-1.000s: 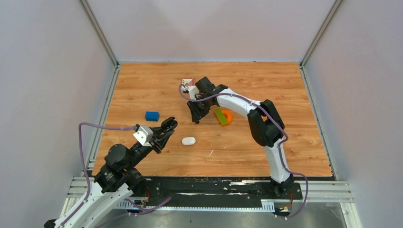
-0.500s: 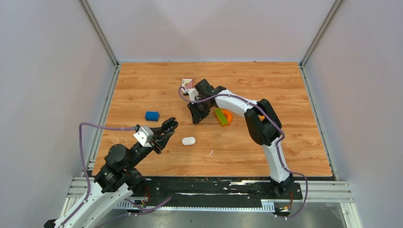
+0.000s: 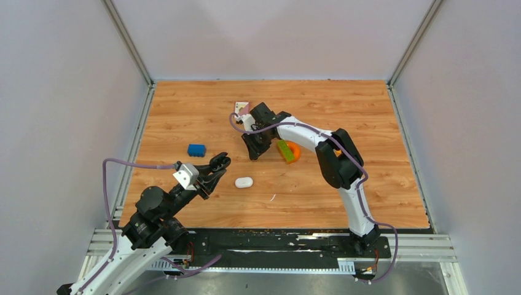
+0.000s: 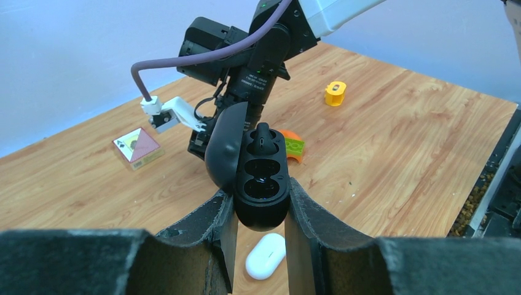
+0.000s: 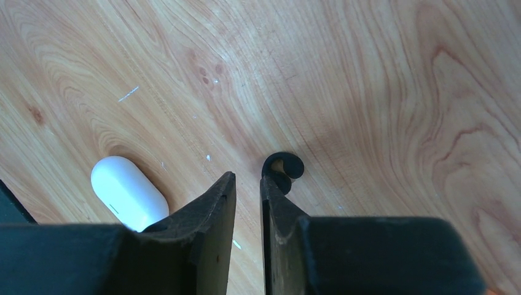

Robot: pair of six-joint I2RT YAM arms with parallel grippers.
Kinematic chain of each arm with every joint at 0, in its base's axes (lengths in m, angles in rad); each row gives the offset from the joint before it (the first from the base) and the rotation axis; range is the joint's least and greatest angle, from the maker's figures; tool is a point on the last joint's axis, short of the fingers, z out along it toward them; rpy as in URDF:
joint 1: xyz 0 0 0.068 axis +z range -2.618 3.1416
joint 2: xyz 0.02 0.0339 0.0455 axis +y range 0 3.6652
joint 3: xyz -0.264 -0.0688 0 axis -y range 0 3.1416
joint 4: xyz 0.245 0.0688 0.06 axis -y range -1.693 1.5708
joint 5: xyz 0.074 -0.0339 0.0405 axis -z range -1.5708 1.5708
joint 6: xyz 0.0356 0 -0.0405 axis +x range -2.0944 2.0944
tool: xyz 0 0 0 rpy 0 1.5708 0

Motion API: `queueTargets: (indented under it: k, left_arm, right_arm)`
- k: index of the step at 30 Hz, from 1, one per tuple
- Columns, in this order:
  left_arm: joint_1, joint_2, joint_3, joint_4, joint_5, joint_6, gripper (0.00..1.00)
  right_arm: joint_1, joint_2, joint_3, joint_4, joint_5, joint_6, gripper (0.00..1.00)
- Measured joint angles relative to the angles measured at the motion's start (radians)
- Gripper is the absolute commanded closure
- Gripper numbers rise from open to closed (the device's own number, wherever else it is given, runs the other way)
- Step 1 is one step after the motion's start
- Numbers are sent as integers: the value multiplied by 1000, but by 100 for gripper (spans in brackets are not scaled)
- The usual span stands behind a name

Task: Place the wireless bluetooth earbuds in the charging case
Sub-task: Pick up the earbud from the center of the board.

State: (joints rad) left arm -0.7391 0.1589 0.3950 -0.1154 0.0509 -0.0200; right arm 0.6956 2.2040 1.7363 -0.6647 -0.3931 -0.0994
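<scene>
beside the orange toy [image 3: 290,152], right claw [image 3: 252,155] points downward.

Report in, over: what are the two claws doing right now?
Left gripper shut on open black case. Right gripper slightly open, black earbud at its fingertip. White case beside it.

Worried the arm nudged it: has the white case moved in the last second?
No. The white case sits just as far from the blue block.

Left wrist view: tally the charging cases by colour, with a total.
Black charging case: 1, open, clamped in the left tool
White charging case: 1, shut, on the table
Total: 2
</scene>
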Motion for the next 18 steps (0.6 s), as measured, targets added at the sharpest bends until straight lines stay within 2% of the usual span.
queueTargets:
  k: [18]
  left_arm:
    - [0, 4, 0, 0, 17, 0, 100]
  right_arm:
    - [11, -5, 4, -5, 62, -14, 73]
